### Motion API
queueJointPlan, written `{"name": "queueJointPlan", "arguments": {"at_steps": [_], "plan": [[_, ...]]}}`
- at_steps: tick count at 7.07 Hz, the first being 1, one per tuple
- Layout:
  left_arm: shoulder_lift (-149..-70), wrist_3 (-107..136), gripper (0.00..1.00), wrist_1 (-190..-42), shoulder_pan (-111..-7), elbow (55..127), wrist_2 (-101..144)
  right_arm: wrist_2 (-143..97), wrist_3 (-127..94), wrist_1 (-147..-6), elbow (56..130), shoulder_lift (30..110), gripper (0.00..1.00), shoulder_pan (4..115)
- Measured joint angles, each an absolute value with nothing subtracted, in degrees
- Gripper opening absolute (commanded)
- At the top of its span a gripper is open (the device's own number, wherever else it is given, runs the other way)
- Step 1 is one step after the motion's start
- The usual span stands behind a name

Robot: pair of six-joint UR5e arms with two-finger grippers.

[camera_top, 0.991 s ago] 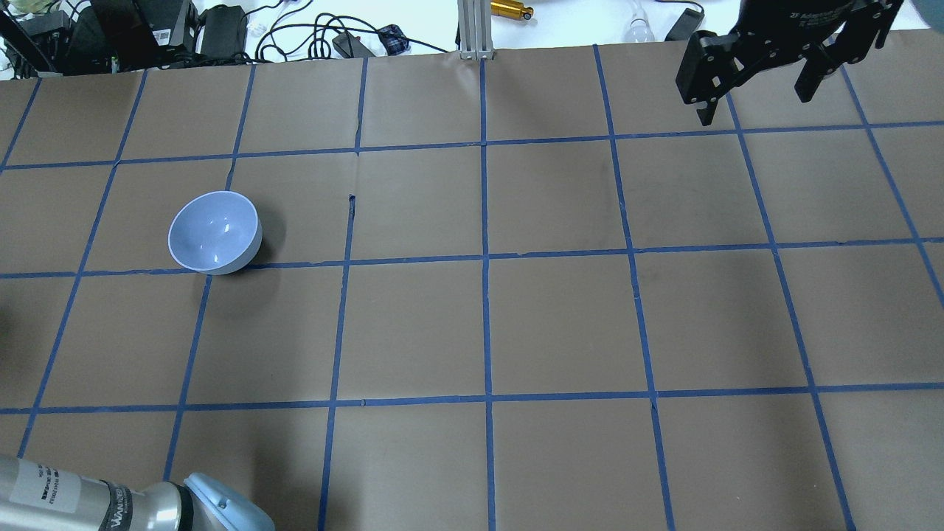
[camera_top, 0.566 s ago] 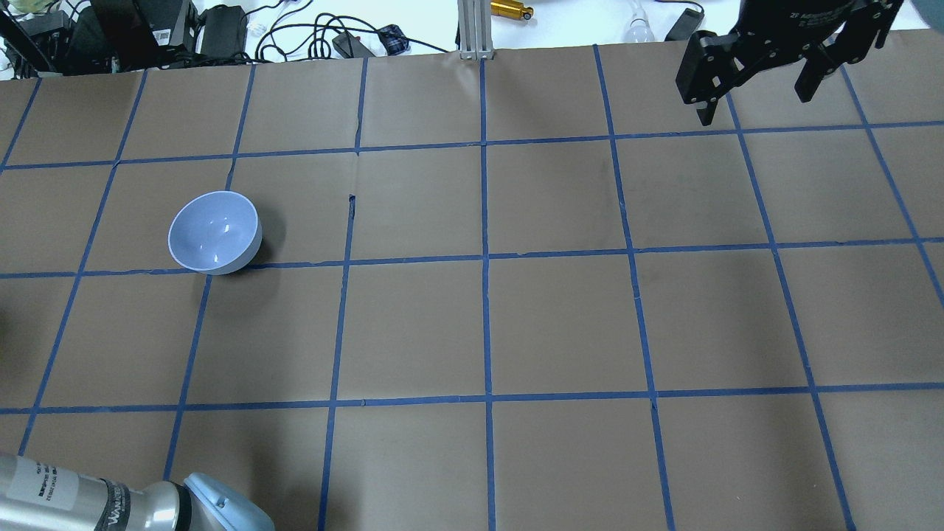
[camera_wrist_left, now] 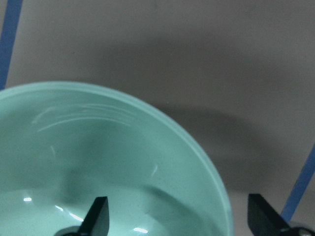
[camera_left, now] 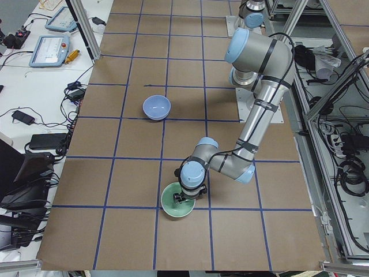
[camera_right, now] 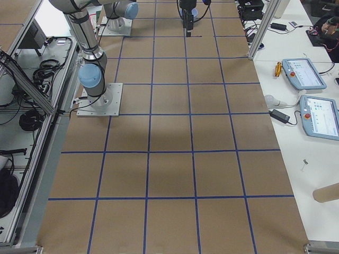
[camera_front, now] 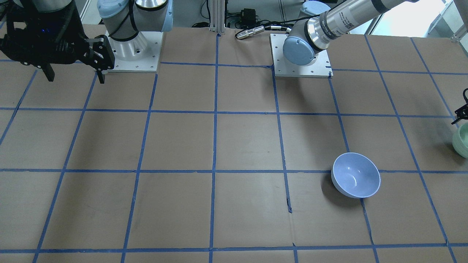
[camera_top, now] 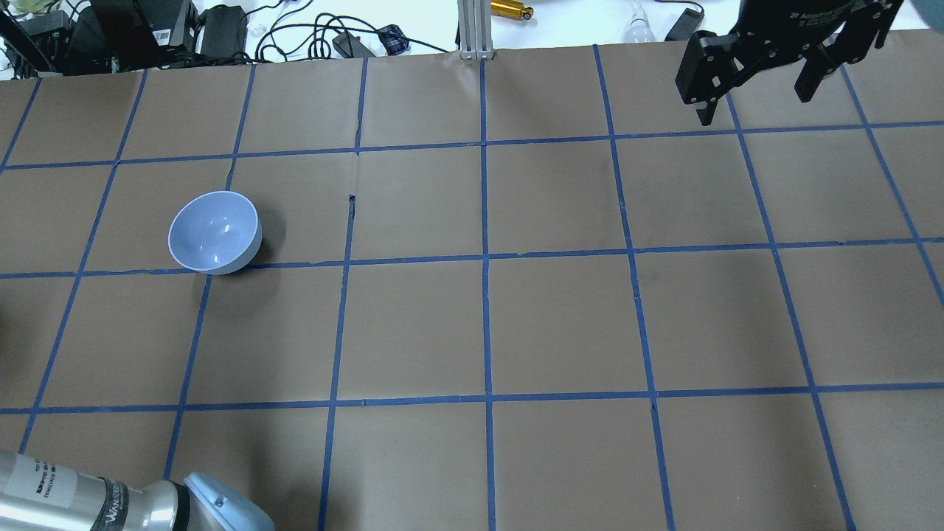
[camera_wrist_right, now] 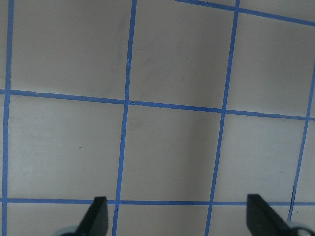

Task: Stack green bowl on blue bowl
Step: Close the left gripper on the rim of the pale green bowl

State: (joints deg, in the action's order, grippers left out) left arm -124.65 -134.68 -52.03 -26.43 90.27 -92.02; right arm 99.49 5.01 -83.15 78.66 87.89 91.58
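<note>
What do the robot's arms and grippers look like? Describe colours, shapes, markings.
The left arm and right arm have silver tubes and pale blue joint caps; the left bears a white printed label. The right gripper and left gripper are black, two-fingered.

- green bowl: plain glossy mint green, no pattern
- blue bowl: pale lavender-blue inside, lighter outside
- table: brown paper with a blue tape grid
- right gripper: all black
- left arm: silver, light blue joint caps

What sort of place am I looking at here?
Probably a robotics research lab: a left arm and right arm bolted to a table marked with a blue tape grid, plus touchscreen control tablets on the side bench.
</note>
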Motion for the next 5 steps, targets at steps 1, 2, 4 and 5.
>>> {"name": "queueJointPlan", "arguments": {"at_steps": [1,2,4,5], "plan": [[-124.7,-134.9,0.21,-52.0,-26.4,90.2,-92.0,99.5,5.0,-83.1,78.7,87.9,1.0,91.6],[-124.7,-135.0,0.0,-52.0,-26.4,90.2,-92.1,99.5,5.0,-83.1,78.7,87.9,1.0,91.6],[-124.7,-135.1,0.0,-52.0,-26.4,90.2,-92.4,99.5,5.0,-83.1,78.7,87.9,1.0,91.6],[-124.7,-135.1,0.0,-52.0,-26.4,90.2,-92.7,99.5,5.0,-83.1,78.7,87.9,1.0,91.6]]}}
